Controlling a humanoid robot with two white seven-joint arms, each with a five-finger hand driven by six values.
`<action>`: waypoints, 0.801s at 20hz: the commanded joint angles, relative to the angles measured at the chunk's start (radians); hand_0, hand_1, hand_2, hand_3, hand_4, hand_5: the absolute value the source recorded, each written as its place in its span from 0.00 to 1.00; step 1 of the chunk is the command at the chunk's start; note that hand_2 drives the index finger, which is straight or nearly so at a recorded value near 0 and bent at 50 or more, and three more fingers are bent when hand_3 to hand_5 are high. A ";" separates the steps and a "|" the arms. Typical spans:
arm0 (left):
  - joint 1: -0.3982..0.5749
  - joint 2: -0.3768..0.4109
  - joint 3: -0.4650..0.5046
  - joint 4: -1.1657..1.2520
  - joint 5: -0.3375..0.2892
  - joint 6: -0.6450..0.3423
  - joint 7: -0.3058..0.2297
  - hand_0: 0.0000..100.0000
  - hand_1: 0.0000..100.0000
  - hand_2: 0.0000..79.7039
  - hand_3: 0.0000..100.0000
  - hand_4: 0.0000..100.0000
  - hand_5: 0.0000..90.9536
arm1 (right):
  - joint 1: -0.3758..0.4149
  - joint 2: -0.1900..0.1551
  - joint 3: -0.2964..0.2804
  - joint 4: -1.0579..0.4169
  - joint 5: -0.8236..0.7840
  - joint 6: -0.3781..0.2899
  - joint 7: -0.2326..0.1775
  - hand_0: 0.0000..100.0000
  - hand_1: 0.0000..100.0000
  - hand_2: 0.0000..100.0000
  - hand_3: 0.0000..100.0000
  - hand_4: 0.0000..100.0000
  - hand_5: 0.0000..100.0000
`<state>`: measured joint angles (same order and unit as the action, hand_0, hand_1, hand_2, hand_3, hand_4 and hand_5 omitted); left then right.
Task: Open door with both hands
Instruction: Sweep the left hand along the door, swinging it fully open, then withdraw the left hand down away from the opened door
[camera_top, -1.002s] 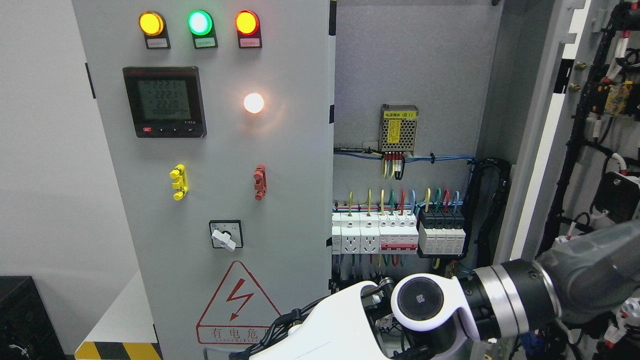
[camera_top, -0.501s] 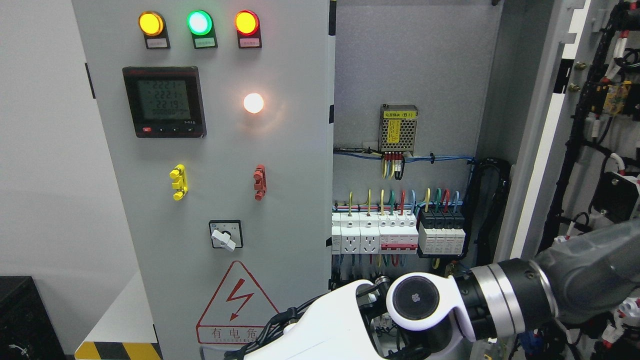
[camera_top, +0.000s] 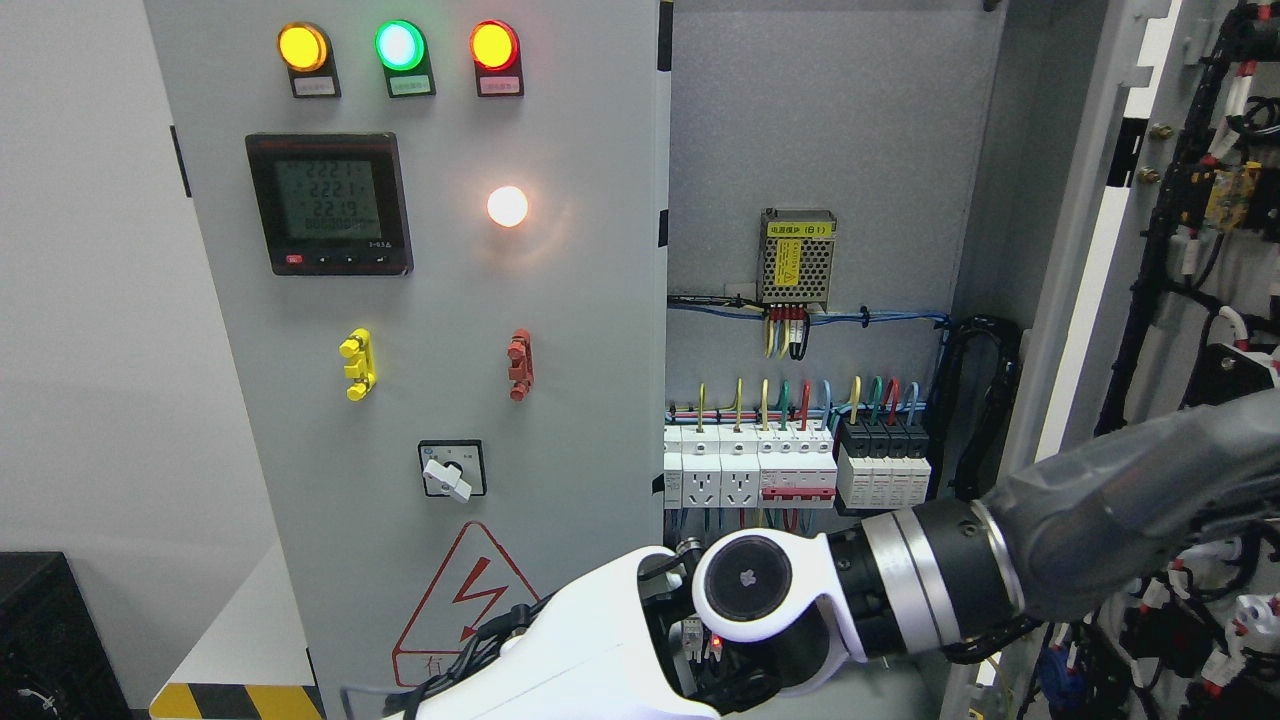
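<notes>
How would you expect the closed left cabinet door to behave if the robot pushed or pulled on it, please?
The left door looks like stiff sheet metal, so it should swing without flexing. Its meter, lamps and rotary switch probably add weight. The painted face offers little grip besides the small yellow and red handles.

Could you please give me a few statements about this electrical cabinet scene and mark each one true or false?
1. The three lamps at the top of the left door are all lit. True.
2. The right door is shut. False: it stands open, showing the breakers and wiring.
3. The yellow handle sits left of the red handle. True.
4. The robot arm comes in from the picture's left. False: it enters from the right.
5. The meter screen is dark. False: it shows digits.
</notes>
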<state>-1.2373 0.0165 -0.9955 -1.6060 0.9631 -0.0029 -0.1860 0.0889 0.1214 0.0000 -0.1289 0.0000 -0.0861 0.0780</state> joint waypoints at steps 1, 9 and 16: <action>0.077 0.241 0.021 -0.181 0.022 -0.002 -0.003 0.00 0.00 0.00 0.00 0.00 0.00 | 0.000 0.001 0.031 0.000 -0.015 0.000 0.000 0.00 0.00 0.00 0.00 0.00 0.00; 0.254 0.463 0.017 -0.215 0.028 -0.012 -0.007 0.00 0.00 0.00 0.00 0.00 0.00 | 0.000 0.000 0.029 0.000 -0.015 0.000 0.000 0.00 0.00 0.00 0.00 0.00 0.00; 0.490 0.562 0.012 -0.221 0.020 -0.014 -0.007 0.00 0.00 0.00 0.00 0.00 0.00 | 0.000 0.000 0.029 0.000 -0.015 0.000 0.000 0.00 0.00 0.00 0.00 0.00 0.00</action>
<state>-0.9149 0.3708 -0.9837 -1.7689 0.9865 -0.0149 -0.1932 0.0890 0.1216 0.0000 -0.1289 0.0000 -0.0861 0.0780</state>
